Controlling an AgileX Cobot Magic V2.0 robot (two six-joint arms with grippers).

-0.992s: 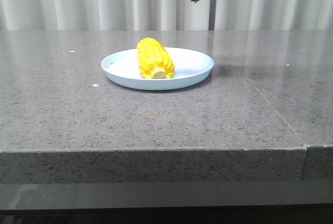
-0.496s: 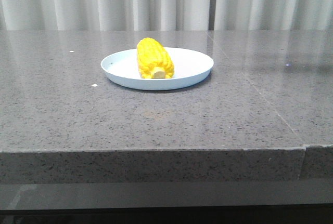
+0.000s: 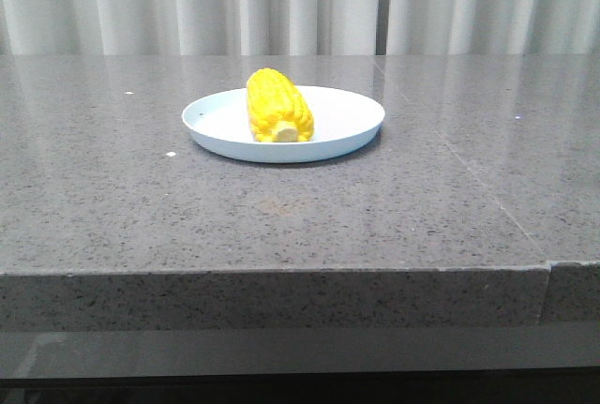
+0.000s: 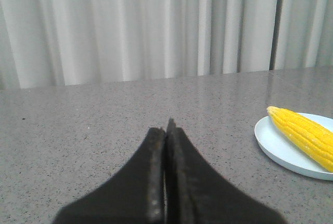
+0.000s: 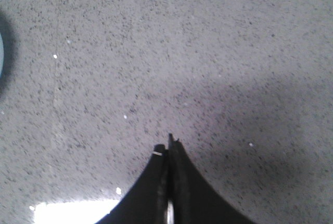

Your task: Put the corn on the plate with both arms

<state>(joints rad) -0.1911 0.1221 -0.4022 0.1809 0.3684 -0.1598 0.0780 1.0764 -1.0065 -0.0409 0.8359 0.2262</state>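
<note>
The corn [image 3: 278, 107] is lying on the plate [image 3: 347, 127], pale cut end facing the camera, on the grey speckled table [image 3: 141, 207], with white curtains [image 3: 187, 1] hanging behind. Nothing is standing near the plate, and bare stone is stretching out to the front edge and both sides. The left gripper [image 4: 166, 130] is sitting with fingers pressed together on nothing, well apart from the plate. The right gripper [image 5: 167, 148] is likewise clenched empty above bare table; the plate is showing only as a sliver at that view's edge
</note>
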